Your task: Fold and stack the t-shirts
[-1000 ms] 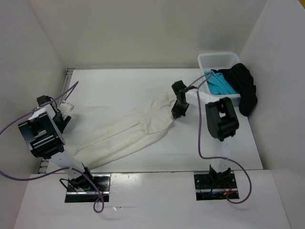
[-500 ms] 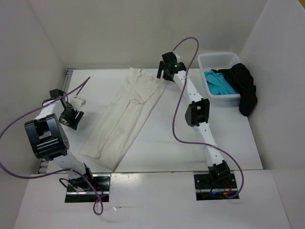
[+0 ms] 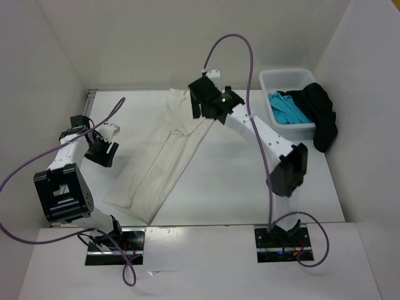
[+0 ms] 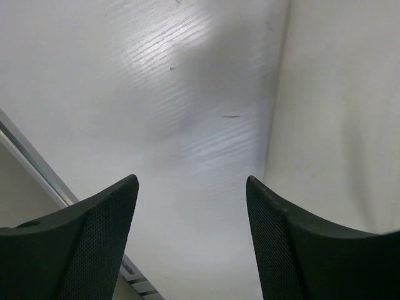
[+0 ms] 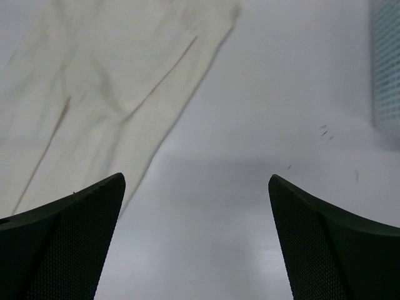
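The cream shirt [image 3: 159,159] lies flat on the counter [image 3: 244,181] as a long narrow strip, running slantwise from the far middle down toward the near left. Neither arm has hold of it. The right hand [image 5: 195,181] hangs over the counter just beside the strip's far end, its fingers spread wide with nothing between them. The left hand [image 4: 190,182] sits off the strip's left edge, also spread and empty, with only bare counter between its fingers and the cloth's edge to one side.

The turquoise shirt [image 3: 284,109] is bunched in the basket [image 3: 284,74] at the far right. The black shirt [image 3: 324,119] is draped over the basket's right rim.

To my eye the step in hand is the crosswise fold of the cream strip. The far end shows a few creases and a ragged outline, so I would smooth it or pinch it square before lifting. Each hand wants a corner of the same end, pinching all the layers at once so the lower ones do not slip out. Carry that end low and level toward the other end, keeping the two hands apart by the strip's width so it does not sag in the middle. Lay it down edge to edge before letting go. The left hand must first come across onto the cloth.
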